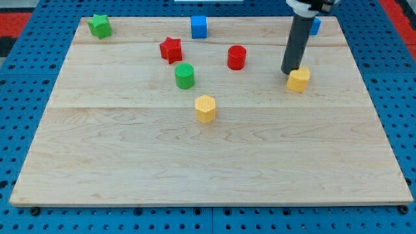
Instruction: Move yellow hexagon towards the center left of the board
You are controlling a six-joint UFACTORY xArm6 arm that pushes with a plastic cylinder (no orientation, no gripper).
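Pale wooden board [195,175], lying on a blue perforated surface [26,110]. From the board's middle:

- at 10 o'clock, in the far corner, a green star [99,25]
- at 12 o'clock, by the top edge, a blue cube [199,26]
- at 11 o'clock, a red star [171,49]
- just at 5 o'clock of that star, apart from it, a green cylinder [184,76]
- at 1 o'clock, a red cylinder [236,57]
- at 2 o'clock, a yellow block [299,80], shape unclear
- at 1 o'clock, near the corner, a blue block [316,26], only partly seen
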